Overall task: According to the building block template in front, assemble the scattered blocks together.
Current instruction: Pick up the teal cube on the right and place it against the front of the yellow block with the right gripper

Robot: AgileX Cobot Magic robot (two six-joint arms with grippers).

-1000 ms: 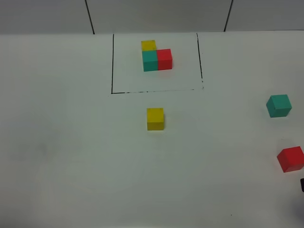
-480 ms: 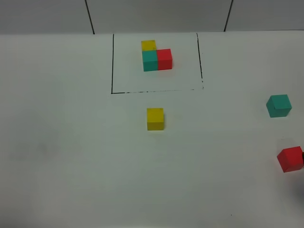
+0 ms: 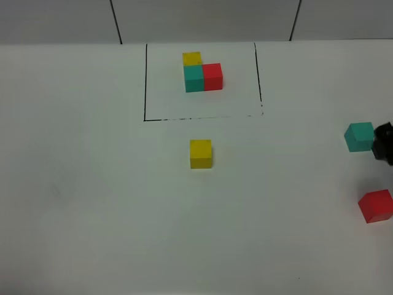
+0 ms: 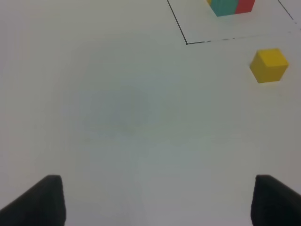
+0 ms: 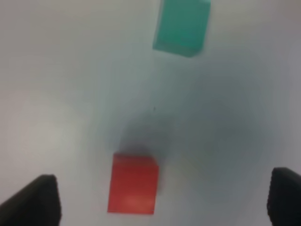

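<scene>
The building block template (image 3: 202, 75) is a yellow, teal and red L-shaped cluster inside a black-line rectangle at the back; its edge also shows in the left wrist view (image 4: 231, 6). Of the scattered blocks, the yellow cube (image 3: 201, 153) (image 4: 268, 65) lies just in front of the frame. The teal cube (image 3: 358, 136) (image 5: 182, 27) and the red cube (image 3: 376, 206) (image 5: 133, 183) lie far right. My right gripper (image 3: 385, 142) (image 5: 162, 200) is open at the right edge beside the teal cube, above both cubes and holding nothing. My left gripper (image 4: 160, 202) is open and empty over bare table.
The white table (image 3: 92, 184) runs to a grey panelled wall (image 3: 202, 18) at the back. The black frame line (image 3: 145, 80) is only drawn on the surface. The right-hand cubes sit close to the right edge of the exterior view.
A dark part of my right gripper has moved from the lower right edge up to beside the teal cube. None of the cubes has shifted.
</scene>
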